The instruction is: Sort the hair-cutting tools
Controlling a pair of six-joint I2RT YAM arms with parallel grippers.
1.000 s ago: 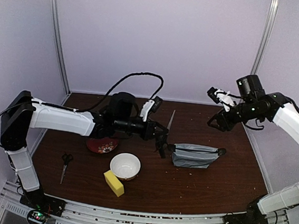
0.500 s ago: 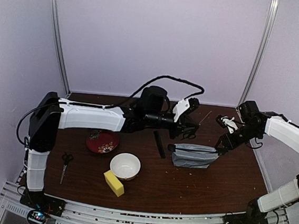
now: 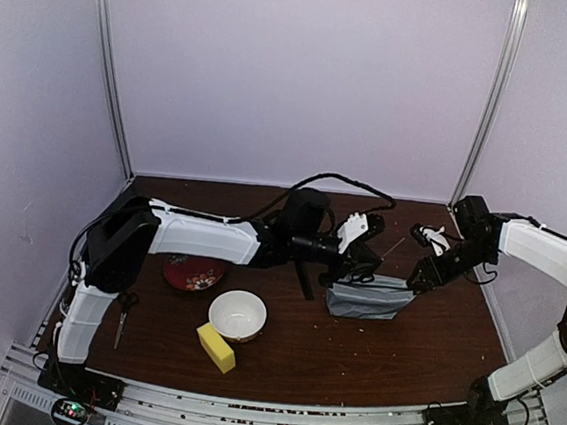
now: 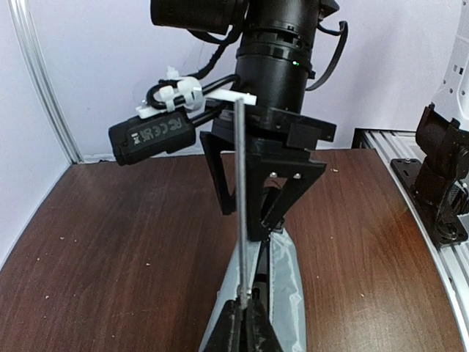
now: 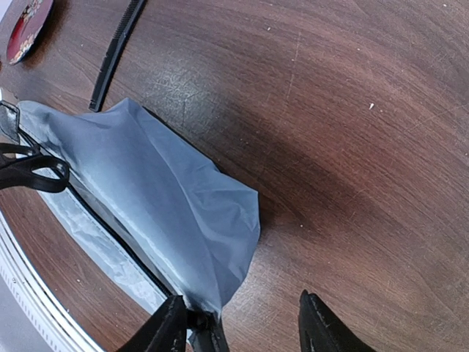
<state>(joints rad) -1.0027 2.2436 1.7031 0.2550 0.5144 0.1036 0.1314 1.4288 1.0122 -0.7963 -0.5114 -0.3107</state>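
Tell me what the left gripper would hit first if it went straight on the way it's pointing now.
Most likely the right gripper, standing at the far end of the grey pouch, dead ahead. The thin steel tool sticking out of the left gripper would touch it first. Depth is unclear.

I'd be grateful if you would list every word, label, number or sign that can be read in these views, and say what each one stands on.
Small black box, tied to the wrist of the arm facing the left wrist camera: a short row of white printed marks, too blurred to read with certainty.
Red patterned plate: decoration only, no legible words.
Grey pouch: no text visible.
Nothing else in these views carries readable writing.
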